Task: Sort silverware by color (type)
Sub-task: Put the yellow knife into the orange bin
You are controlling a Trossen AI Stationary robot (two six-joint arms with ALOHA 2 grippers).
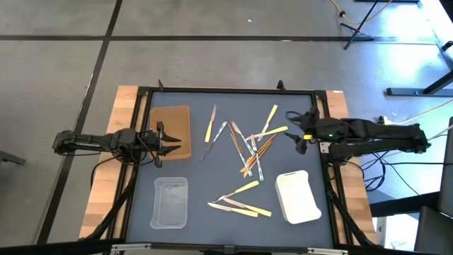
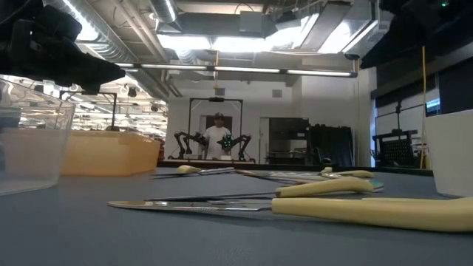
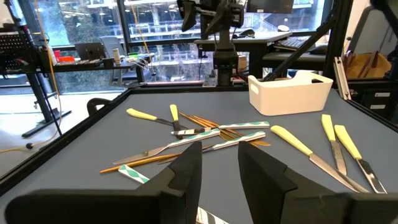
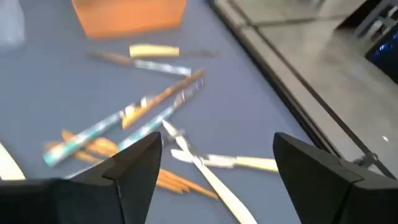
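Note:
The silverware (image 1: 244, 145) lies scattered on the dark mat: pale yellow-handled pieces (image 1: 241, 205), clear greenish ones (image 3: 233, 127) and thin tan wooden sticks (image 4: 177, 180). In the low view, yellow-handled knives (image 2: 362, 210) lie flat in the foreground. My left gripper (image 1: 166, 144) hovers open at the table's left, over the brown tray (image 1: 172, 127), and points toward the pile; its wrist view shows its fingers (image 3: 221, 168) apart with nothing between them. My right gripper (image 1: 294, 132) is wide open at the table's right, just beside the pile, above the utensils (image 4: 214, 171).
A clear tray (image 1: 170, 203) sits at the near left and a white tray (image 1: 297, 196) at the near right. The black table frame (image 1: 226, 91) borders the mat. A person (image 2: 218, 137) stands far off in the room behind the table.

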